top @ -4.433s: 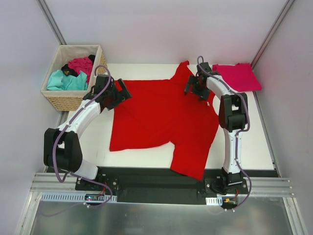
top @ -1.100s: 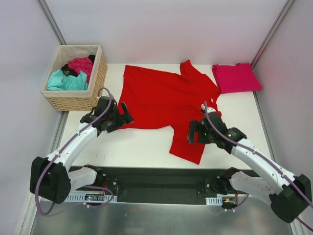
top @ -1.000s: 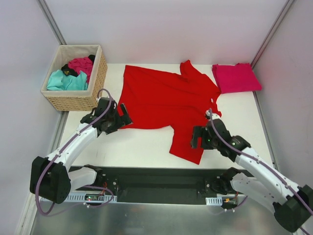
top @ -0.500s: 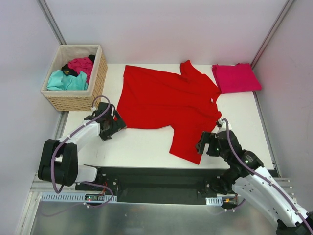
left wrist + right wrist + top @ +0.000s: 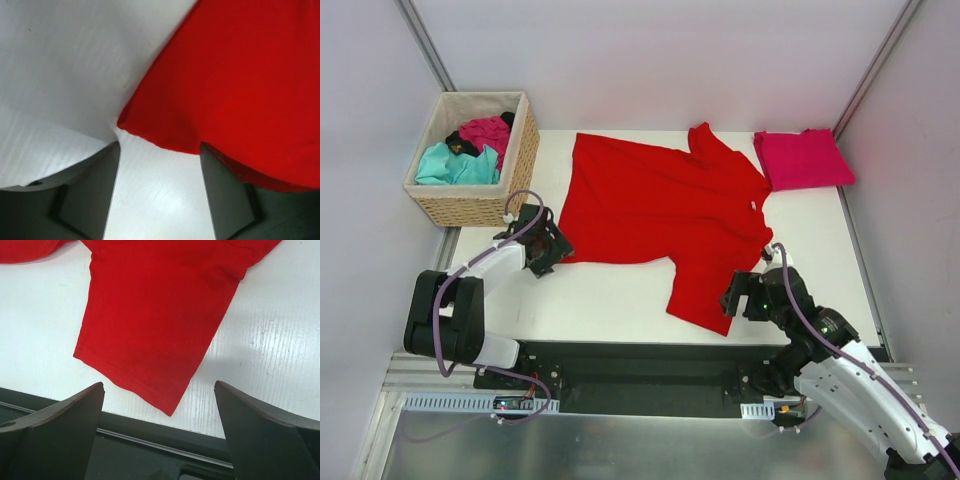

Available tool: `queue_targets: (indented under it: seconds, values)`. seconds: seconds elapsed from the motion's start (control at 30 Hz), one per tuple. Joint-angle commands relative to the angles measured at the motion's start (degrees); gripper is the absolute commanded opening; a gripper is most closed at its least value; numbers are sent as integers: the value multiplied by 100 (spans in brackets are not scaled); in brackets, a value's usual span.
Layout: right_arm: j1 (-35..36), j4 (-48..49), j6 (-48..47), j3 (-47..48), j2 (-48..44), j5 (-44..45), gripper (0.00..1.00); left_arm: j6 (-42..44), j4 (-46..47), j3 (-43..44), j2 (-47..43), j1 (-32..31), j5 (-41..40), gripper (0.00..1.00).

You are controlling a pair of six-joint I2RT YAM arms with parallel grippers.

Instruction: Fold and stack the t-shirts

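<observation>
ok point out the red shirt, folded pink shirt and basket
red shirt (image 5: 660, 205), top view, middle of the body
folded pink shirt (image 5: 803, 160), top view, its centre
basket (image 5: 460, 208), top view, front wall

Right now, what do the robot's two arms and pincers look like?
The left arm and right arm are alike: white rounded links, black joints and bases, and a purple cable looping along each. The left pincer and right pincer are black. Close up, the fingers are dark grey, flat-faced wedges.
</observation>
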Motion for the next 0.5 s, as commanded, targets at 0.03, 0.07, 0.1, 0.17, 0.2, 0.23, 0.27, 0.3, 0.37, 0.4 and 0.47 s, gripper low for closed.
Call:
queue_targets:
  seconds: [0.03,0.07,0.1,0.17,0.2,0.23,0.27,0.3,0.37,0.4,0.47]
  values:
    - [22,-69,-29,178,121,-148,96,-102,-40,35,180,174,29,54]
    - [13,-78,-29,187,138,-166,96,-93,-40,35,189,192,21,47]
    - [13,-86,-21,196,165,-175,96,-102,-49,35,189,218,-5,45]
    - [5,-139,-47,283,200,-210,96,-119,-40,-9,189,253,3,41]
    - [13,-148,-56,310,244,-210,96,-120,-40,-17,189,271,-6,36]
    - [22,-148,-64,354,244,-219,96,-120,-49,-35,197,288,-32,35]
    - [13,-148,-64,363,253,-210,96,-120,-40,-44,189,306,-58,33]
    - [22,-148,-73,371,235,-193,96,-128,-40,-52,189,306,-85,27]
    - [13,-139,-65,363,244,-192,96,-146,-40,-88,206,332,-190,27]
    - [22,-139,-56,363,253,-210,96,-155,-40,-105,215,341,-208,27]
    - [22,-130,-47,336,253,-236,96,-181,-40,-132,241,385,-260,26]
